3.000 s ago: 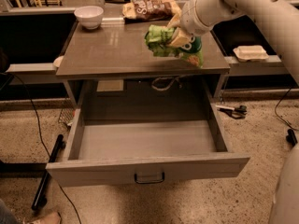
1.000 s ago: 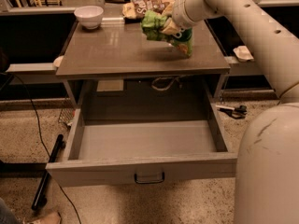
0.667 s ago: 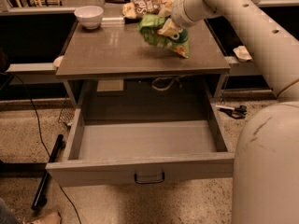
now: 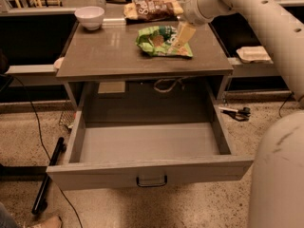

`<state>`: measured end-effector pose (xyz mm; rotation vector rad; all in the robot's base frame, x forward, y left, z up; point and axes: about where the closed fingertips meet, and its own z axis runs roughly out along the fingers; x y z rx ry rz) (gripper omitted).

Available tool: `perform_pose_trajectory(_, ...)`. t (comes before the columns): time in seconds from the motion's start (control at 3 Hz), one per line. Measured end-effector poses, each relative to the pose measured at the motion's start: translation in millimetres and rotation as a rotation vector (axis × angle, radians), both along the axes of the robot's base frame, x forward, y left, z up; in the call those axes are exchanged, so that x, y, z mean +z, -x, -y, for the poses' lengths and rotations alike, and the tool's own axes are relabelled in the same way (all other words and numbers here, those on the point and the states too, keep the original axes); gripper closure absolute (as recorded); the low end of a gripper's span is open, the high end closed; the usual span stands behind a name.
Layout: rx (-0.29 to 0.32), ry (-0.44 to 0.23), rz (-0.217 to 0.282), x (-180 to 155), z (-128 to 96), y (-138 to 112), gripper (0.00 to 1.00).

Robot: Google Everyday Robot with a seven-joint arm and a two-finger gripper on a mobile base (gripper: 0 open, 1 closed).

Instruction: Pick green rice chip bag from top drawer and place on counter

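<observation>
The green rice chip bag lies flat on the counter, right of its middle. My gripper is directly over the bag's right end without touching it, with the arm coming in from the upper right. The top drawer stands pulled fully out below the counter, and its inside is bare. Its dark handle is at the centre of the front panel.
A brown-and-tan snack bag lies at the counter's back edge, just behind the green bag. A white bowl sits at the back left corner. Tools lie on the floor to the right, and a black pole and cables to the left.
The bag was held in the air above the counter's right side. It has come down and now lies flat on the counter, with my gripper opened and raised slightly.
</observation>
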<state>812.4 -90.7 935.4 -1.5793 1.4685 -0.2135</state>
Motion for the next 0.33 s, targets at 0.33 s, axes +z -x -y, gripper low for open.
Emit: perform_pose_trajectory(0.33,-0.051,-0.029,0.021,17.9,30.9,15.4,0.0)
